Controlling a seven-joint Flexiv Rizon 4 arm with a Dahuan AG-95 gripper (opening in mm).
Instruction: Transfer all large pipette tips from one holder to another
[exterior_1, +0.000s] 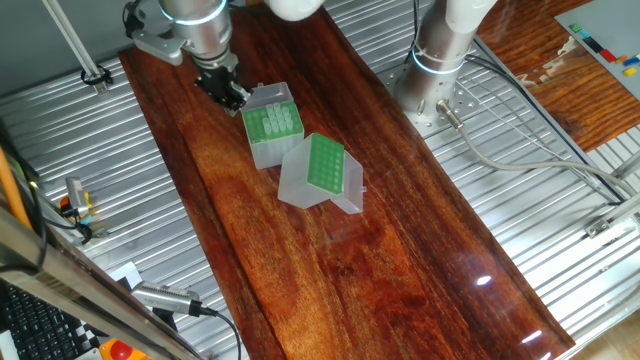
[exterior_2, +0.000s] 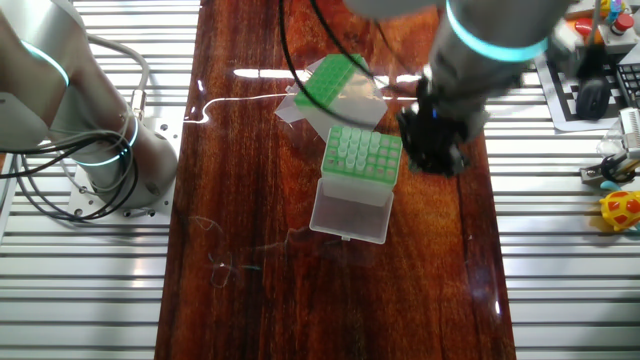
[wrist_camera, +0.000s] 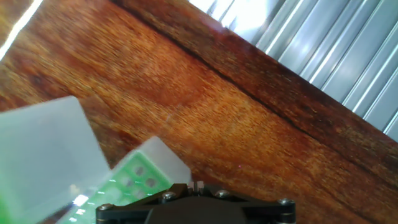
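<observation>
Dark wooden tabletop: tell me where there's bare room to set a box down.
Free: the long stretch of dark wooden tabletop below the tilted green-topped box. Crowded: the far end, where the black two-finger gripper sits beside the tip-filled green-topped box, close to its neighbour.

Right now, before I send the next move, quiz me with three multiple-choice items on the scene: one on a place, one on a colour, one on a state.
1. Where is the claw?
A. Beside the tip-filled box
B. Inside the other box
C. Off the wooden table, over the metal slats

2. What colour are the hole-grid tops of both boxes?
A. Blue
B. Green
C. Red

3. How is the tip-filled box's lid?
A. Shut
B. Missing
C. Open

Answers:
1. A: the claw hangs right next to the tip-filled box, away from the other box.
2. B: both grids show green in each fixed view.
3. C: the clear lid lies folded out flat on the wood, leaving the grid uncovered.
</observation>
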